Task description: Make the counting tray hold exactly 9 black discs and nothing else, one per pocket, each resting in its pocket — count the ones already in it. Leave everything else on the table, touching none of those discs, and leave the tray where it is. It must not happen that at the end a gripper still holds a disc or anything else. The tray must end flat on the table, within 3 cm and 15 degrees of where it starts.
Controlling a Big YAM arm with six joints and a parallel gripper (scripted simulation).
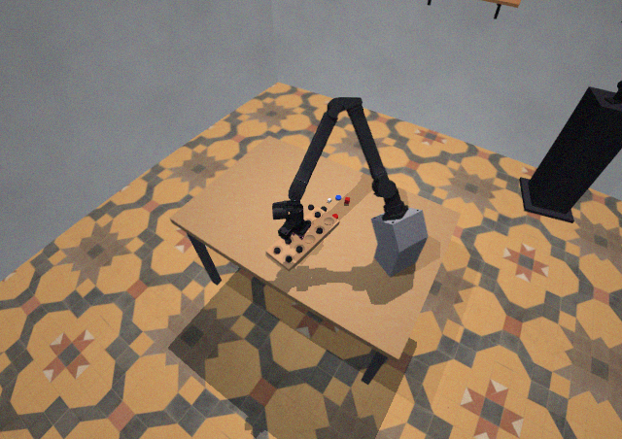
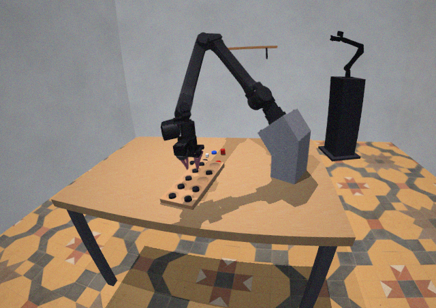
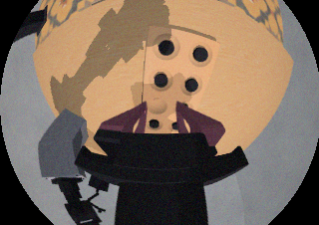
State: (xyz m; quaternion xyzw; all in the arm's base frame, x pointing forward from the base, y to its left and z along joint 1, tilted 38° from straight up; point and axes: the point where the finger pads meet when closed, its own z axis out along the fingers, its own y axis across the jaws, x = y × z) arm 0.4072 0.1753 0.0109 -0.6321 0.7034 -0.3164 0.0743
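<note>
Counting tray: flat on the table (image 1: 235, 188) (image 2: 140, 178) (image 3: 115, 101), the counting tray (image 1: 279, 259) (image 2: 177, 201) (image 3: 181, 66) seems to show eight black discs, each pocketed so it can be counted; one more looks needed.
Gripper: the gripper (image 1: 294, 237) (image 2: 192, 169) (image 3: 161, 105) is part-open, holding nothing, probably to fit a disc narrowly without brushing neighbours.
Loose black disc: (image 1: 311, 207) (image 2: 191, 162) just beyond the tray's far end, past the fingertips.
Red cube: (image 1: 347, 200) (image 2: 223, 151) off the tray, where it belongs.

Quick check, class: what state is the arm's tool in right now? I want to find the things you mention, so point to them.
Tool (image 1: 293, 236) (image 2: 192, 168) (image 3: 161, 105): open partway, nothing between its fingertips, above the counting tray (image 1: 290, 266) (image 2: 176, 204) (image 3: 182, 35).
</note>
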